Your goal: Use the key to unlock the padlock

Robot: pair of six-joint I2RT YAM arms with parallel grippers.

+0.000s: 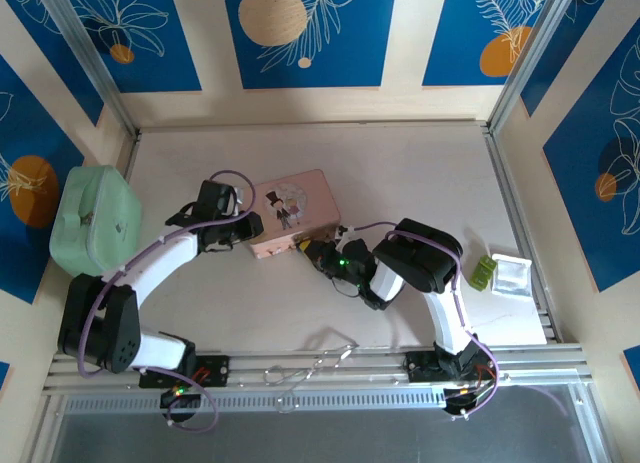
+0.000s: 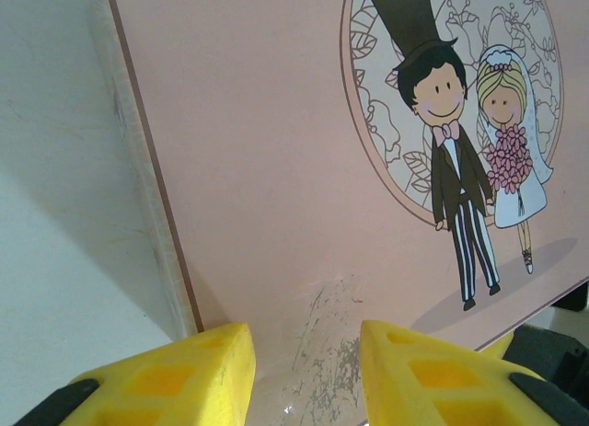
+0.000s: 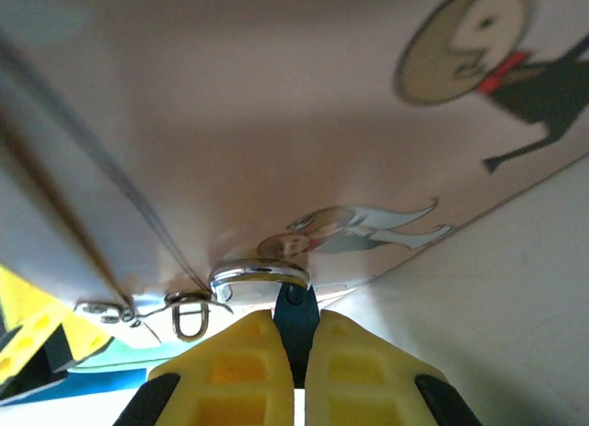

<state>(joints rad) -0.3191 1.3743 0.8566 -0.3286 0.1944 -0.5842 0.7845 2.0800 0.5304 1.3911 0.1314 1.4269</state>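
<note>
Padlock (image 3: 295, 306) sits at the front wall of the pink tin (image 1: 290, 211). Its dark teal body is pinched between the yellow fingers (image 3: 230, 371) of my right claw (image 3: 294, 339), which is closed tight on it. I can see the silvery shackle (image 3: 258, 272) curving just above the fingertips, close against the tin, with a small metal loop (image 3: 189, 317) of the latch just beside it. From above, that claw is about midway along the tin's near side, roughly in the middle of the table (image 1: 420, 173).

My left claw (image 2: 304, 341) is at the tin's left end. Its jaws stand partly apart and straddle a corner of the picture lid, with the tin's edges running in against both pads, so I read it as clamped on the tin. The cartoon bride and groom on the lid lie just beyond it.

A mint-green case (image 1: 95, 218) rests against the left wall. A small green item (image 1: 484, 273) and a clear packet (image 1: 513, 276) lie together near the right edge, well apart from the tin.
</note>
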